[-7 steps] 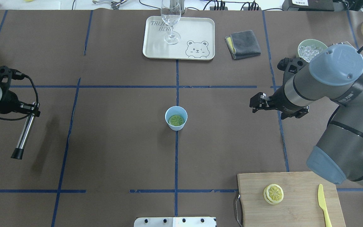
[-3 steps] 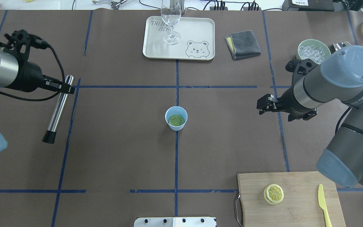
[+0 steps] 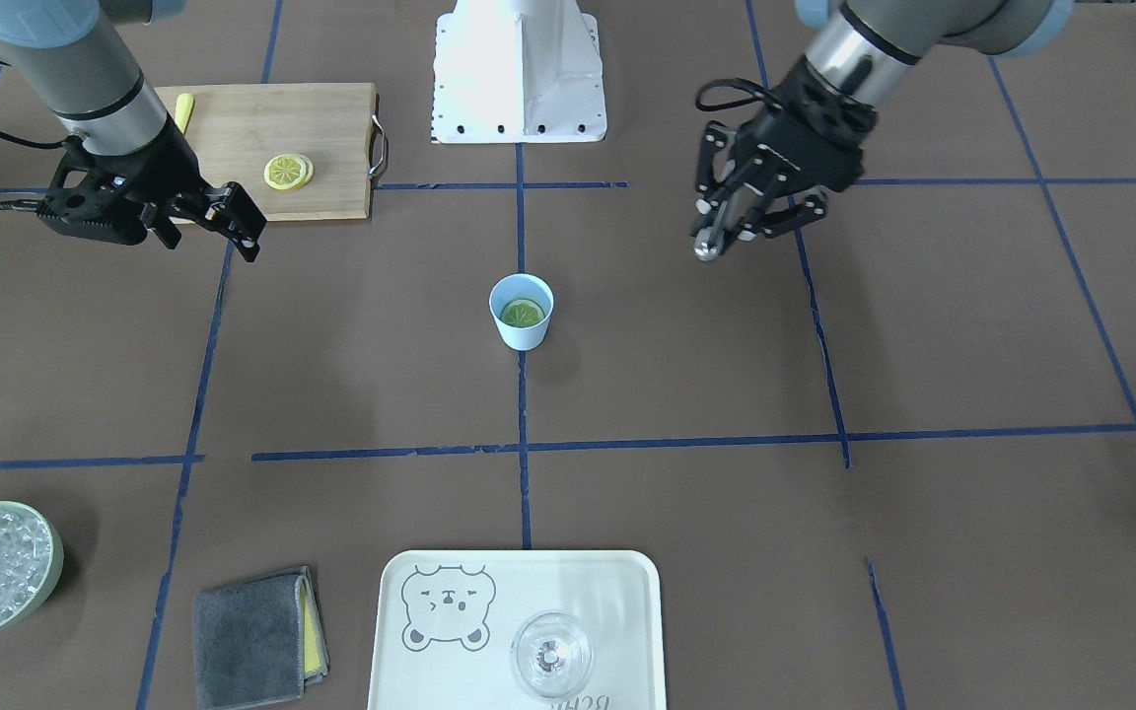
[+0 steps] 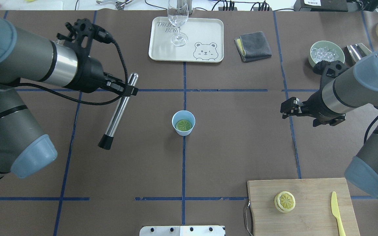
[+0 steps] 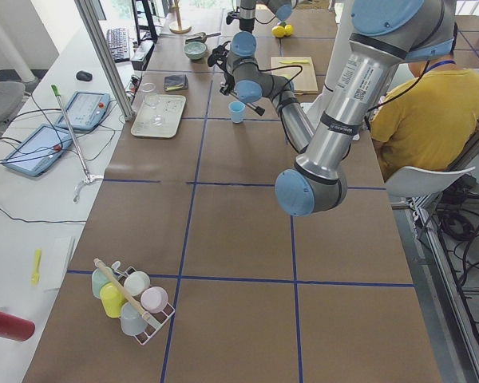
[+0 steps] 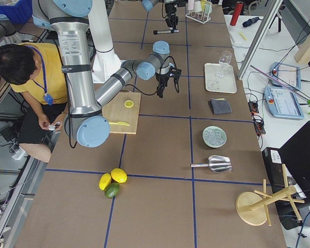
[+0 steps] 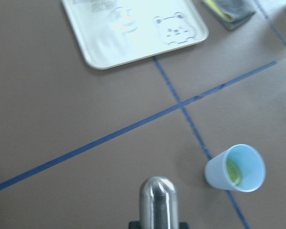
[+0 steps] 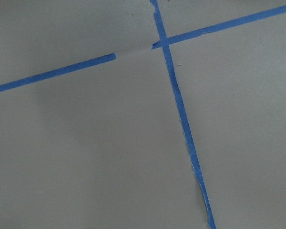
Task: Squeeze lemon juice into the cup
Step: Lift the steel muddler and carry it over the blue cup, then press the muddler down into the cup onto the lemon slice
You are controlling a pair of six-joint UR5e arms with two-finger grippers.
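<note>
Muddler clamped in left gripper, lemon already in cup.
Tip should be centred over the mouth and pressed straight down, gently.

Left claw clamps a rod — right claw open.

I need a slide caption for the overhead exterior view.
Left pincer shut on a metal rod, apart from the cup holding the lemon; right pincer open and empty.

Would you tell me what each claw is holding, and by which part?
Left claw grips the steel muddler near its rounded top end; right claw holds nothing.
</note>
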